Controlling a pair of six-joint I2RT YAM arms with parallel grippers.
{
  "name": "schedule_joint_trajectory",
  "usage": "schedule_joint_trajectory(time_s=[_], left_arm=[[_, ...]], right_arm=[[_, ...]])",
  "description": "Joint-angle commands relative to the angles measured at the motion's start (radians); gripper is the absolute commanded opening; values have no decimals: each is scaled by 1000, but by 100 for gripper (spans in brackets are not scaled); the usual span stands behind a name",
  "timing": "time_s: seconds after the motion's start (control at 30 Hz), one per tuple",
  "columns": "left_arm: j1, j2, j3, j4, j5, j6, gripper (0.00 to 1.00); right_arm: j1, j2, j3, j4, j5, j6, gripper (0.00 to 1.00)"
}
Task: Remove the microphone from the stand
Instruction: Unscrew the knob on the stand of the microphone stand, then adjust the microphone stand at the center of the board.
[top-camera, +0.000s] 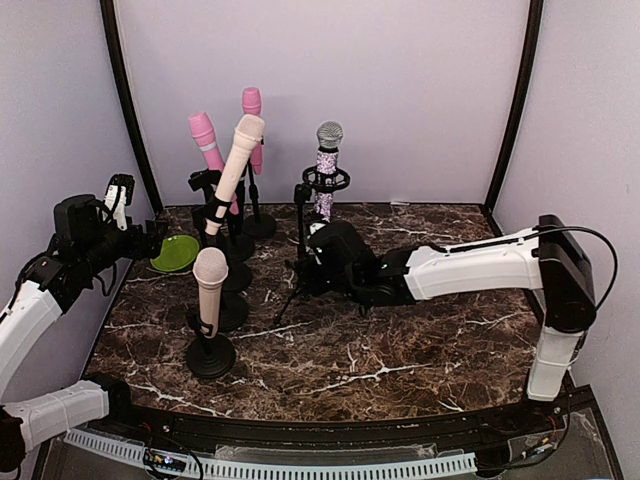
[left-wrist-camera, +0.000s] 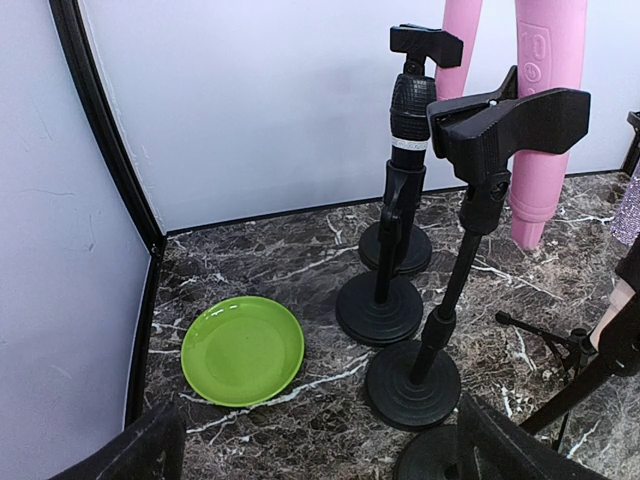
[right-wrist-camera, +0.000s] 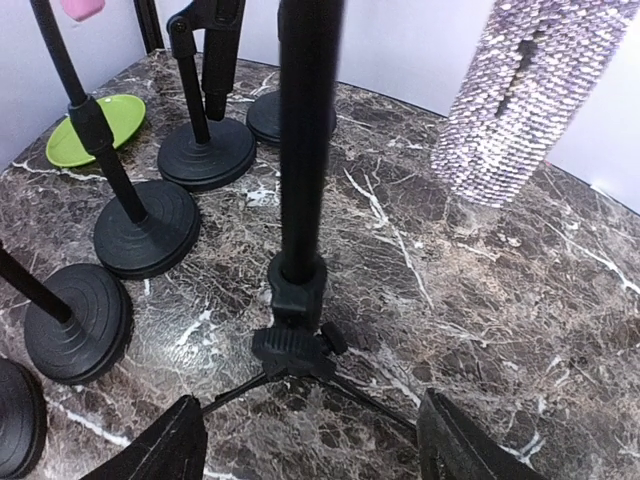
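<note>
A sequined microphone (top-camera: 327, 170) with a grey head stands upright in the ring of a black tripod stand (top-camera: 302, 240). In the right wrist view its glittering body (right-wrist-camera: 520, 100) hangs at the upper right. My right gripper (top-camera: 312, 262) is low beside the stand's pole (right-wrist-camera: 305, 150). It (right-wrist-camera: 310, 455) is open and holds nothing, with the tripod's hub just ahead between the fingers (right-wrist-camera: 165, 450). My left gripper (top-camera: 155, 240) is at the far left, open and empty (left-wrist-camera: 320, 460), apart from every stand.
Two pink microphones (top-camera: 206, 140) (top-camera: 252, 120) and two cream ones (top-camera: 238, 165) (top-camera: 210, 285) sit on round-based black stands (top-camera: 211, 355) left of the tripod. A green plate (top-camera: 174, 253) lies at the table's left edge (left-wrist-camera: 243, 350). Walls close the back and sides.
</note>
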Motion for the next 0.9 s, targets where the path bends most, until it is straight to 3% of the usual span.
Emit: schedule_joint_trajectory(time_s=[0.0,0.2,0.33,0.67,0.87], left_arm=[[6,-5,-13,17,9,11,96],[6,-6,-11,18,10,11,96],[6,-7,-11,16,7,11,96],[6,-13,-11,14,6,10,96],[6,-16,-11,13,5,10,96]], right_arm=[[-3,-163,-109,161,-71,-8,77],[-62,-335,-211,213,-91,69,86],[-122,-395,-179,189,-103,135,93],[-178,-215,227,-96,-112,58,99],[-182,-110,337,-188,-77,43,99]])
